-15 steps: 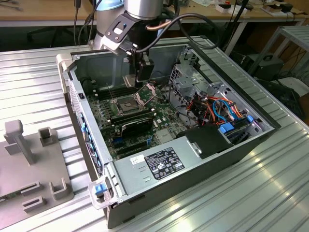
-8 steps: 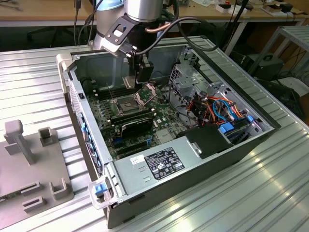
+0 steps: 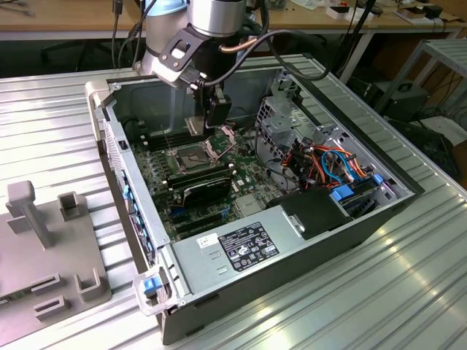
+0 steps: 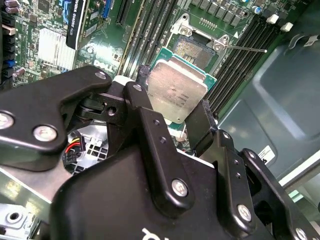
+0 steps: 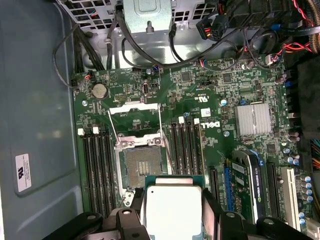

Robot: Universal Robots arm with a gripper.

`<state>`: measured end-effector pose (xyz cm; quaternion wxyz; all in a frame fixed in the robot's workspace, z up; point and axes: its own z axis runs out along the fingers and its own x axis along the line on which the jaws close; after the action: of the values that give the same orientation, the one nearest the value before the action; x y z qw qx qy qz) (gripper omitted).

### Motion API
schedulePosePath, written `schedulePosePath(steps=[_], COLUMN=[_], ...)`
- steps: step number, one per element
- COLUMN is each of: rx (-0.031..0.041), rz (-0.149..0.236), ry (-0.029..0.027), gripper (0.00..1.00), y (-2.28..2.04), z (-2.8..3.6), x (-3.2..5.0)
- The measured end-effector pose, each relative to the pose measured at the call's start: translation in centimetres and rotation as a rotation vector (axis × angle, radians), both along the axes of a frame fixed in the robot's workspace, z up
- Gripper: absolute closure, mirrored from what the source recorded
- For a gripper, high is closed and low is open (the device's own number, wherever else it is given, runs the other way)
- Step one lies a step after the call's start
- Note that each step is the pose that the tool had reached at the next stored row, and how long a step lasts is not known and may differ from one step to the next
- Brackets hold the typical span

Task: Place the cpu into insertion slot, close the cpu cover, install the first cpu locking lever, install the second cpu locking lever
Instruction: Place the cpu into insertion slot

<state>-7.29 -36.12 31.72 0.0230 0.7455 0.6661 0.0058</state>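
- Clamping cpu (image 4: 181,94) in hand (image 4: 174,92), black fingers (image 4: 141,80) pressing on two opposite edges, silver top face showing between them.
- Hanging above green board (image 5: 210,100), near slot (image 5: 142,167) but clear of it, not seated.
- Showing in first wrist view too: cpu (image 5: 172,199) in hand (image 5: 171,207), next to slot's rim in the picture.
- Lying open, slot baring its contact grid inside a thin silver rim; appearing also in second wrist view (image 4: 197,45).
- Standing flipped back, cover (image 5: 135,116), on slot's side away from cpu, green board showing through its window.
- Sticking out loose, two thin wire levers (image 5: 114,131), one along each side of cover, neither latched.
- Flanking slot on both sides, long black memory slots (image 5: 97,165).
- Sitting on ridged metal counter (image 3: 58,109), open case (image 3: 109,138).
- Reaching down into case in exterior view, hand (image 3: 217,109) with cpu (image 3: 197,125) held above board.
- Resting on counter at the exterior view's left, grey fixture (image 3: 44,233), well apart from hand.
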Motion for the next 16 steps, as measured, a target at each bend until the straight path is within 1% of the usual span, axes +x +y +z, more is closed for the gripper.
schedulePosePath(steps=[3, 13, 14, 16], rx=[0.0, 0.0001, 0.0002, 0.0023], rz=[0.0, 0.0, 0.0, 0.0], ry=[-0.0001, -0.0001, 0.0, -0.0001], gripper=[0.45, 0.45, 0.45, 0.45], y=[0.0, 0.0, -0.01, -0.02], z=[-0.13, -0.9, -0.9, -0.91], x=[0.0, 0.01, 0.01, 0.02])
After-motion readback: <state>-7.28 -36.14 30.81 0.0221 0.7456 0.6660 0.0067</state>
